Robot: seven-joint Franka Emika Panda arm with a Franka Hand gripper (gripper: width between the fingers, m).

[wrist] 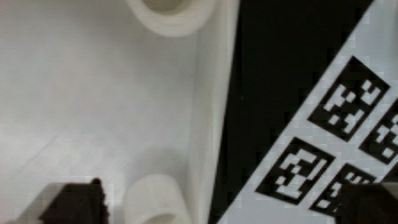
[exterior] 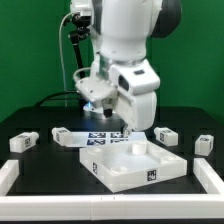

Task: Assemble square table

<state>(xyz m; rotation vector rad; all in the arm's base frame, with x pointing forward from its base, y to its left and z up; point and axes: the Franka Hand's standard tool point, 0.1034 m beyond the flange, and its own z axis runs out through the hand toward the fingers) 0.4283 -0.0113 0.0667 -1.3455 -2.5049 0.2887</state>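
The white square table top (exterior: 135,162) lies flat at the front middle, raised rim up, with a tag on its front side. In the wrist view its surface (wrist: 98,110) fills one side, showing two round corner holes (wrist: 178,15) (wrist: 157,195). My gripper (exterior: 100,112) hangs low over the top's back edge. It is open: the dark fingertips (wrist: 71,203) stand wide apart on either side of the top's rim, holding nothing (wrist: 217,200). Short white legs lie loose: two (exterior: 22,141) at the exterior view's left, two (exterior: 165,134) (exterior: 205,143) at its right.
The marker board (exterior: 95,137) (wrist: 347,115) lies just behind the table top, a strip of black table between them. Low white border rails (exterior: 8,178) (exterior: 212,178) close the front corners. A green wall stands behind the arm.
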